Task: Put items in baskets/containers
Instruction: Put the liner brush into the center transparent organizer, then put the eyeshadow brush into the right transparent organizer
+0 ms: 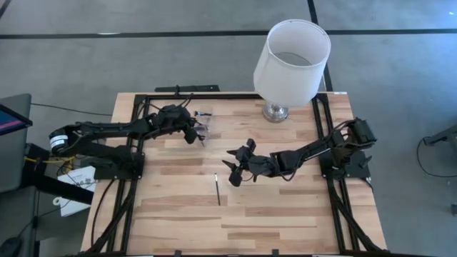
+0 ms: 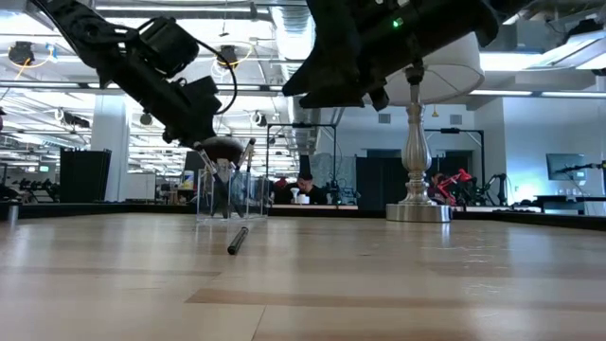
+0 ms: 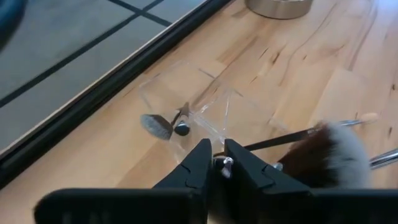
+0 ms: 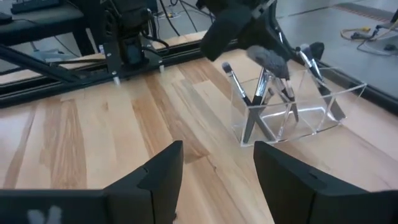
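Clear box [image 4: 292,112] holding dark brushes [image 4: 264,87], left gripper [image 3: 214,163] pinching one brush above it, right gripper [image 4: 214,171] hanging partly open, one brush [image 1: 217,188] lying alone on the table [image 1: 285,214]

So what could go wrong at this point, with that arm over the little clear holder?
The left gripper is pinching a brush right above the clear holder. That holder looks light and already crowded with brushes, so a push might tip it or slide it. The brush could also catch on the others and miss. One brush lies on the table, and the open right gripper might nudge it away.

Two dark jointed arms trail black cables; the left arm [image 1: 100,132] bears a white band.
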